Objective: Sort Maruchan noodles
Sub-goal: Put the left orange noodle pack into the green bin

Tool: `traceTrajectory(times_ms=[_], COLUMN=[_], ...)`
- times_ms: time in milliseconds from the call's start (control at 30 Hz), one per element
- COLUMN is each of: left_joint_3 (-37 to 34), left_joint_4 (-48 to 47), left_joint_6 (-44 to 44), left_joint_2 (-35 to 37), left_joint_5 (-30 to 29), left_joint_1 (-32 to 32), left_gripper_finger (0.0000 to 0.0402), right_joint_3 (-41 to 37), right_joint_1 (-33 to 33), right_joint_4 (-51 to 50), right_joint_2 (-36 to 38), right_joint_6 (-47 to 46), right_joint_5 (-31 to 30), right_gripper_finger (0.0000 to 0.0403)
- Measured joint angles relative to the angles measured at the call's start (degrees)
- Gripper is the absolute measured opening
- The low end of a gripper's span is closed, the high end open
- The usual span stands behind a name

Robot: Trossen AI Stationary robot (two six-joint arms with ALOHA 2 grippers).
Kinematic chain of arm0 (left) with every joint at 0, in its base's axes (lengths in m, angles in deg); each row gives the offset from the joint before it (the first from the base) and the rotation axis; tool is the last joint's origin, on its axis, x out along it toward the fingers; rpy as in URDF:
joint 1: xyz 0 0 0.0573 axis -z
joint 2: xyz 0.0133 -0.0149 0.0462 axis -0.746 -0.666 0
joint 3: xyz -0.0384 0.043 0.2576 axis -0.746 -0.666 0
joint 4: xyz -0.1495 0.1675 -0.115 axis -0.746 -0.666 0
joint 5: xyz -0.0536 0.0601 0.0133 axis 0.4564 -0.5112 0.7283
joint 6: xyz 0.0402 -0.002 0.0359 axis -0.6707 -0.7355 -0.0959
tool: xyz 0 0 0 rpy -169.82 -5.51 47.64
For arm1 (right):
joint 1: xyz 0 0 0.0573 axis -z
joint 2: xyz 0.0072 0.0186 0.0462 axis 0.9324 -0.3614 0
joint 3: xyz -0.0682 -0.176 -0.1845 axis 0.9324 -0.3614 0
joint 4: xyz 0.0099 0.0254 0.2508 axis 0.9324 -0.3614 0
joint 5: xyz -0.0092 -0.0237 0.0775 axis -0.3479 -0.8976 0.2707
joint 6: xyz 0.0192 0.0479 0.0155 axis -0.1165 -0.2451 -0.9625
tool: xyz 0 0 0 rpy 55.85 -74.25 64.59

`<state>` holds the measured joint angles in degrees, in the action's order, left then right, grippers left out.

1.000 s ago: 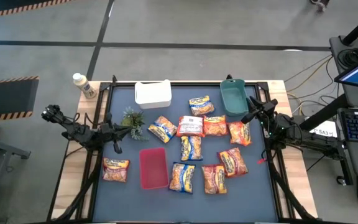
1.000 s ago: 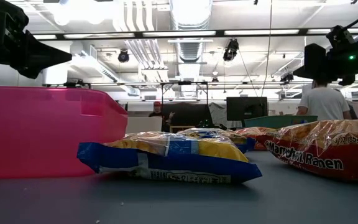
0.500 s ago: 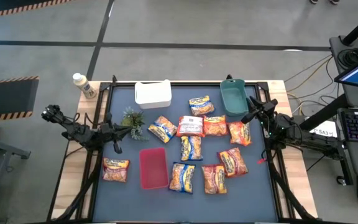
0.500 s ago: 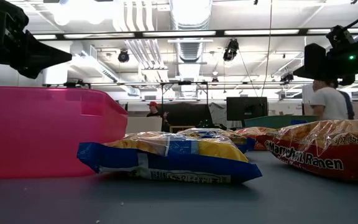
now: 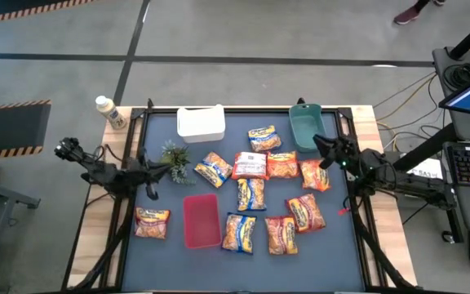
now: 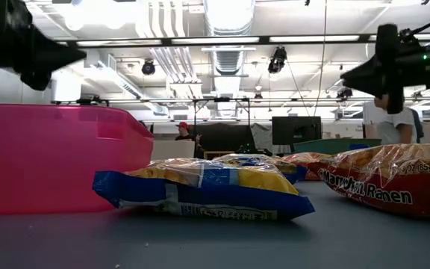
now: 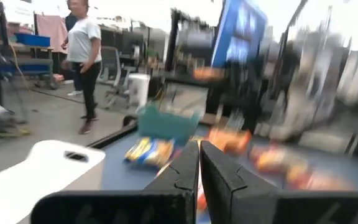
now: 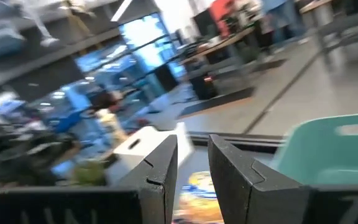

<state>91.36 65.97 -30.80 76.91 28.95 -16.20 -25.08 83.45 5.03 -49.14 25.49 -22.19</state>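
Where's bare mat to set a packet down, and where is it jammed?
Free: the strip between the white bin and teal bin, and the near-left corner between the lone packet and red tray. Crowded: the packet cluster right of centre.

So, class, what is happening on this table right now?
Two robot arms are set to sort ramen packets scattered loose across the dark table. None is held yet. The left gripper hangs shut near the small plant; the right gripper, fingers slightly apart, hovers by the teal bin. The red tray and white bin are empty.
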Motion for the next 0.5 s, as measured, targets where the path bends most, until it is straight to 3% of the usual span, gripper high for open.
traceTrajectory(times_ms=[100,167,267,367,500], left_joint_3=[0.0,0.0,0.0,0.0,0.0], left_joint_4=[11.37,16.97,24.06,31.49,45.08], left_joint_6=[5.99,4.6,4.32,2.51,-4.92], left_joint_2=[0.0,0.0,-0.02,-1.09,-6.21], left_joint_5=[-0.01,0.09,4.88,21.76,48.5], left_joint_1=[-0.01,-0.06,-0.18,-0.23,-0.23], left_gripper_finger=[0.0,0.0,0.0,0.0,0.0], right_joint_3=[0.0,0.0,0.63,2.67,5.67], right_joint_1=[-0.02,-0.13,-0.14,-1.13,-2.62], right_joint_4=[6.59,11.85,15.88,16.17,16.03], right_joint_2=[-2.1,-3.81,-6.53,-9.49,-13.95], right_joint_6=[-2.26,-2.82,-2.91,-2.32,0.93], right_joint_5=[4.43,8.55,15.71,20.57,20.34], right_gripper_finger=[0.0079,0.0079,0.0079,0.0079,0.0079])
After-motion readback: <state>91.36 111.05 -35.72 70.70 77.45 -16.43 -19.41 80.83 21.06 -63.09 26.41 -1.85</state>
